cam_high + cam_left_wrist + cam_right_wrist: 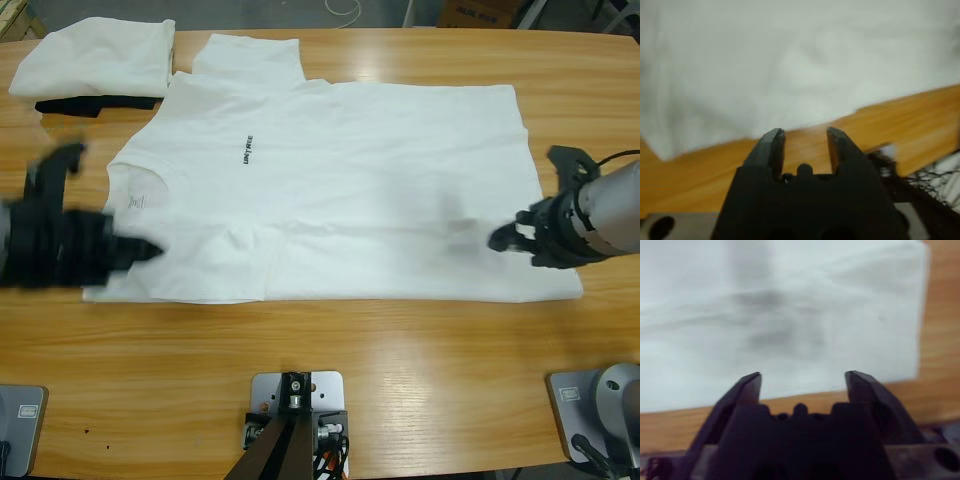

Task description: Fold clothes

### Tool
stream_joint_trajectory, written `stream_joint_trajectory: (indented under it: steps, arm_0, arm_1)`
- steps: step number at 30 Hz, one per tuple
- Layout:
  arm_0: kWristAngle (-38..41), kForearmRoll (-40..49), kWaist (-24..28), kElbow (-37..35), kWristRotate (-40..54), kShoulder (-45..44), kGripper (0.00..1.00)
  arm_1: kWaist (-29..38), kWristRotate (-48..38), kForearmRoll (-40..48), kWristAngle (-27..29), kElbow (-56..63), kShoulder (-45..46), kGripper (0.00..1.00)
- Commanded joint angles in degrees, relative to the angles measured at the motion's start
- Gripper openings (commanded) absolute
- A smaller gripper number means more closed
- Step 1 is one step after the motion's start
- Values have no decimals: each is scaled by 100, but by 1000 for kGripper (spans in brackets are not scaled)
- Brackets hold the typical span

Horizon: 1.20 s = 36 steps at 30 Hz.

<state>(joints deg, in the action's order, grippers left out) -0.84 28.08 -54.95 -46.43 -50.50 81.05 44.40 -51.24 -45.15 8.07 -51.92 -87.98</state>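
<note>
A big white shirt point(340, 190) lies spread flat in the middle of the table point(400, 360), neck to the left. A folded white shirt point(95, 58) sits past its neck end, on top of something black point(70, 104). The left gripper point(140, 250) hangs by the shirt's near sleeve, jaws apart, holding nothing. The right gripper point(500, 238) hangs over the shirt's bottom hem, jaws wide apart and empty.
</note>
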Motion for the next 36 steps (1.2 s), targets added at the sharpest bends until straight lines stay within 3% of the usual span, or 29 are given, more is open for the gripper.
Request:
stream_joint_trajectory:
  steps: [1,6,11,21,28,36]
  arm_0:
    - [-220,-3,-122,312,-661,970,996]
    - [-487,-495,-62,-43,-601,1916,997]
    - [-496,-804,198,-31,-485,2148,996]
    - [-452,-817,156,335,-568,2533,999]
    - [-422,-769,-320,813,-849,2020,996]
    - [-352,-491,-1080,1191,-1582,1531,996]
  arm_1:
    - [93,554,720,-278,401,-432,1000]
    - [92,454,1073,-280,613,-764,998]
    - [65,445,1447,-232,789,-891,996]
    - [51,62,1978,-455,1339,-1288,996]
    - [102,-379,1936,-766,1573,-975,991]
    - [981,-1139,1296,-1127,1598,-566,991]
